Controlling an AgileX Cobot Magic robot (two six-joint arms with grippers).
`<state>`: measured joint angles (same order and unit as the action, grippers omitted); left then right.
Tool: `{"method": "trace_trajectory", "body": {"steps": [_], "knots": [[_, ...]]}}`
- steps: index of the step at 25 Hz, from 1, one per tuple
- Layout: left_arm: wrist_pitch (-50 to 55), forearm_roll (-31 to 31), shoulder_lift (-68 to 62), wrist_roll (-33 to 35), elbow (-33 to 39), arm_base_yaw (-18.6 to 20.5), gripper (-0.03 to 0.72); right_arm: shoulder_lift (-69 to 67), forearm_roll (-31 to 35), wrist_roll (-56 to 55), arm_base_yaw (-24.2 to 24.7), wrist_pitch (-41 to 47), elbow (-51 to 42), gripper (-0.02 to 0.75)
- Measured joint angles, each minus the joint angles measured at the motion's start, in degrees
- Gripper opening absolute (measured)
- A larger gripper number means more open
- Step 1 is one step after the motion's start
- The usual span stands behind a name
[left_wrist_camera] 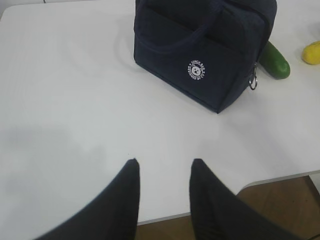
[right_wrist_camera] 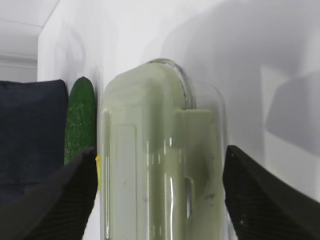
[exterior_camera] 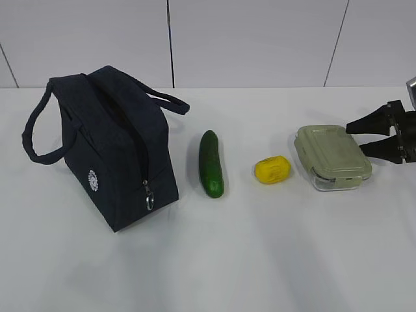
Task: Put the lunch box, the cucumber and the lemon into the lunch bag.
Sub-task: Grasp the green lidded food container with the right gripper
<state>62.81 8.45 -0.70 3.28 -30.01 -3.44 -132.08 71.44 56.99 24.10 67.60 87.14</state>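
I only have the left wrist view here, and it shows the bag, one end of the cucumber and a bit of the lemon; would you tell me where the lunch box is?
Observer: The lunch box sits on the table right of the lemon, at the end of the row.
Operator: Thank you. Is the right arm anywhere near it?
Observer: Yes, the right gripper is level with the box at its far right end, its open fingers on either side of it.
Operator: Is the box lifted or gripped?
Observer: No, it rests flat on the table, lid on, and gaps show between it and the fingers.
Operator: And is the lunch bag open?
Observer: The lunch bag's zipper looks closed, ring pull hanging at the front end.
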Motion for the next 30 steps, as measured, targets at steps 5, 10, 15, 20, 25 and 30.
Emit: {"method": "trace_trajectory", "body": {"steps": [5,10,15,20,25,30], "knots": [[0.00,0.00,0.00,0.00,0.00,0.00,0.241,-2.27,0.91,-1.48,0.00,-0.14,0.00,0.580],[0.00,0.00,0.00,0.00,0.00,0.00,0.241,-2.89,0.91,-2.61,0.00,-0.27,0.00,0.580],[0.00,0.00,0.00,0.00,0.00,0.00,0.241,-2.89,0.94,-4.08,-1.21,-0.37,0.00,0.580],[0.00,0.00,0.00,0.00,0.00,0.00,0.241,-2.89,0.74,-4.58,-2.06,-0.48,0.00,0.580],[0.00,0.00,0.00,0.00,0.00,0.00,0.241,-2.89,0.49,-4.95,-2.06,-0.48,0.00,0.580],[0.00,0.00,0.00,0.00,0.00,0.00,0.241,-2.89,-1.45,-6.82,-2.06,-0.48,0.00,0.531]]}}
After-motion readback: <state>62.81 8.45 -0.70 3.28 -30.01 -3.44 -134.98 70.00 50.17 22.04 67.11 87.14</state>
